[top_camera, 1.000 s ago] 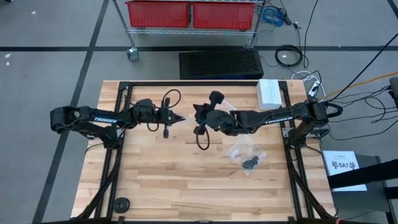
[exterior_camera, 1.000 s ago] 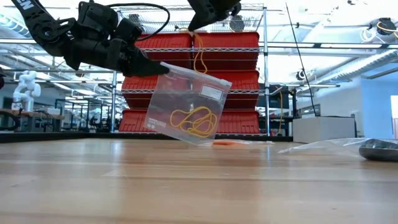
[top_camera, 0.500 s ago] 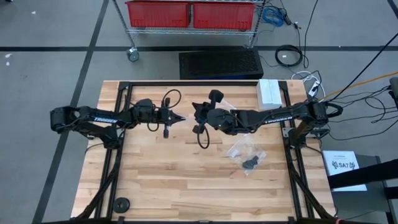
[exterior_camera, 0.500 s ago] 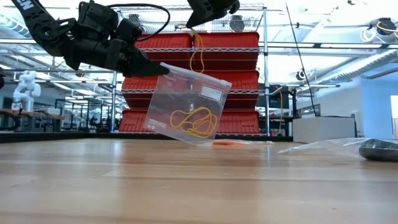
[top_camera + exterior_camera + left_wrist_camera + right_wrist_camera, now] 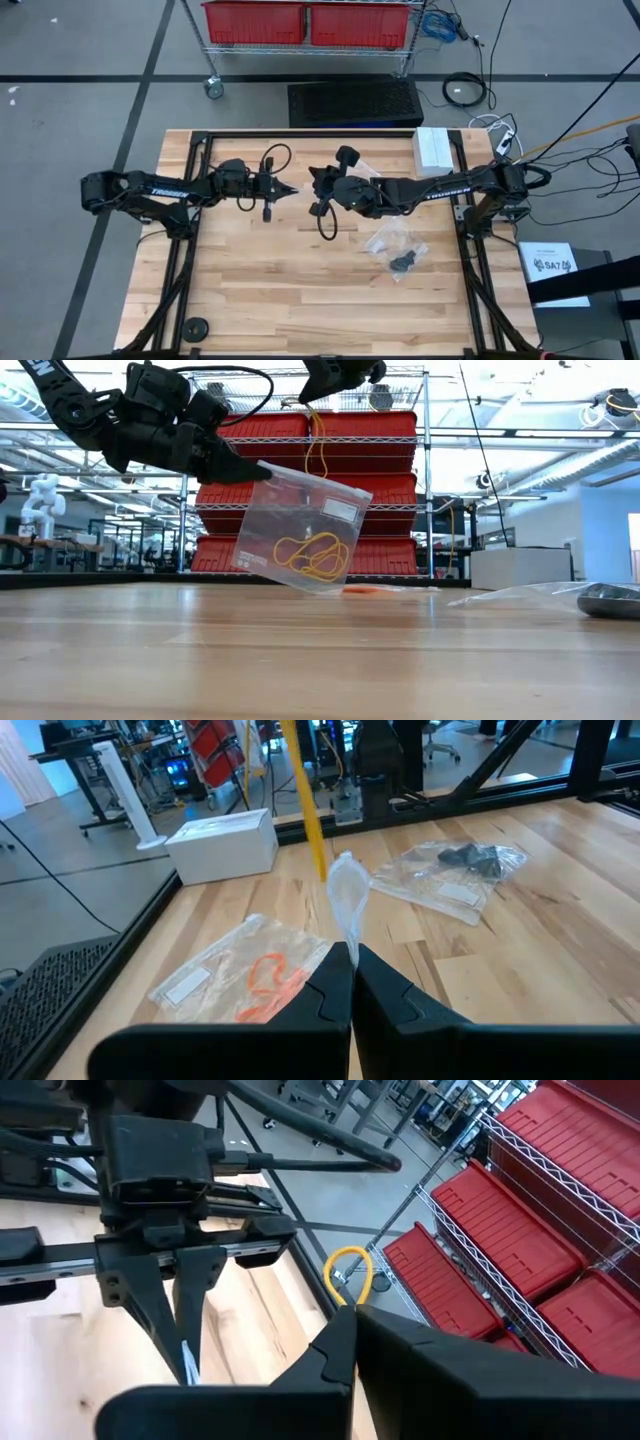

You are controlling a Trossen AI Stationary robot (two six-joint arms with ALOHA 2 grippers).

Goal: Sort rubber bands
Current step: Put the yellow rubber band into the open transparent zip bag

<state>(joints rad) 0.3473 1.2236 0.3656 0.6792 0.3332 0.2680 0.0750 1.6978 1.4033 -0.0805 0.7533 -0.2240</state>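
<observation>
Right now both arms meet over the far-middle of the wooden table (image 5: 300,290) – the left gripper (image 5: 292,189) reaching in from nine o'clock, the right gripper (image 5: 318,183) from three o'clock. The left gripper's fingers are pressed together on the top edge of a clear plastic bag (image 5: 300,530), which hangs tilted in the air above the wood. Inside that bag, low down, sits a loose tangle of orange-yellow rubber bands (image 5: 310,556).

The right gripper is up higher, its fingers clamped together on one long orange-yellow band (image 5: 318,445) that dangles from the fingertips down toward the bag's mouth. From the right wrist view the same band (image 5: 347,1270) shows as a small loop right at the finger ends.

Toward three o'clock on the table lies a second clear bag (image 5: 397,246) with dark rubber bands (image 5: 402,263) in it, flat on the wood – well apart from both grippers. The left wrist view also shows a third clear bag (image 5: 240,975) lying flat with orange bands (image 5: 270,982) inside, near a white box (image 5: 433,147) at the table's far edge, about one o'clock. A small black round object (image 5: 195,327) sits alone near the seven o'clock corner
</observation>
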